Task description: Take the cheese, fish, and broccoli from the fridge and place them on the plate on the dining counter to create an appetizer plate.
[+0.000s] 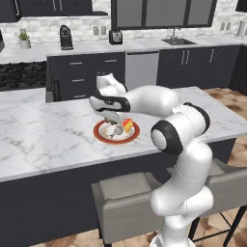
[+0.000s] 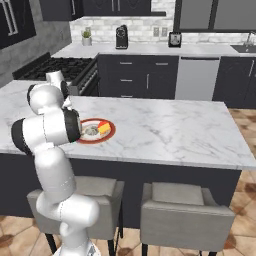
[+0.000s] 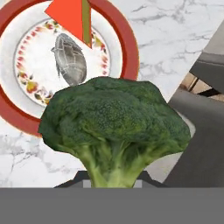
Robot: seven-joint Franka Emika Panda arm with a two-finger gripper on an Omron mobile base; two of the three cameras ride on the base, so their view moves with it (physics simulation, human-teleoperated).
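Observation:
My gripper is shut on the stalk of the broccoli, a dark-green floret that hangs just off the near rim of the plate. The red-rimmed plate lies on the dining counter. On it are the grey fish and the orange cheese wedge. In the left base view my gripper hovers low over the plate's left part, beside the cheese. The right base view shows the plate with the cheese and fish, my arm covering its left edge.
Two grey chairs stand at the counter's near side, one right under my arm. Marble top stretches bare to the right of the plate. Dark cabinets and the back worktop with a coffee machine lie beyond.

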